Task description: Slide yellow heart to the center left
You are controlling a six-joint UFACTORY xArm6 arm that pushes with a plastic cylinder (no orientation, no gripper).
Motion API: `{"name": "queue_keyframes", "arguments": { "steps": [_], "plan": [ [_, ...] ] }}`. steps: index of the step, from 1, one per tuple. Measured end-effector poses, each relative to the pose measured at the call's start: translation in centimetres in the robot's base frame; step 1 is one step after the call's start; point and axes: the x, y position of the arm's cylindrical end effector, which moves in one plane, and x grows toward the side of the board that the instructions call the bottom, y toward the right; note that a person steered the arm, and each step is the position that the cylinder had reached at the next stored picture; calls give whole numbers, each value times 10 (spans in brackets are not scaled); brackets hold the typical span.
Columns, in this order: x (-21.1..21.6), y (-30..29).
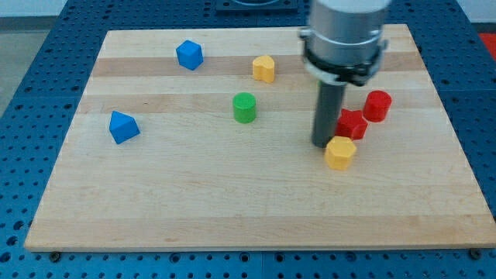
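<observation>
The yellow heart (264, 68) sits near the view's top, a little right of the board's middle. My tip (322, 144) is down on the board well to the view's lower right of the heart. The tip stands just left of a red star-shaped block (352, 124) and just above-left of a yellow hexagonal block (340, 153), close to both; I cannot tell if it touches them.
A green cylinder (244, 107) stands below-left of the heart. A blue cube-like block (189, 55) is at the top left. A blue triangular block (122, 127) lies at the left. A red cylinder (377, 105) is right of the star. The wooden board (194, 201) ends at blue pegboard.
</observation>
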Motion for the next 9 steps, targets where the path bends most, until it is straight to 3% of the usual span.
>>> {"name": "queue_keyframes", "arguments": {
  "steps": [1, 2, 7, 9],
  "plan": [
    [-21, 40],
    [-25, 42],
    [-22, 12],
    [-43, -23]
  ]
}}
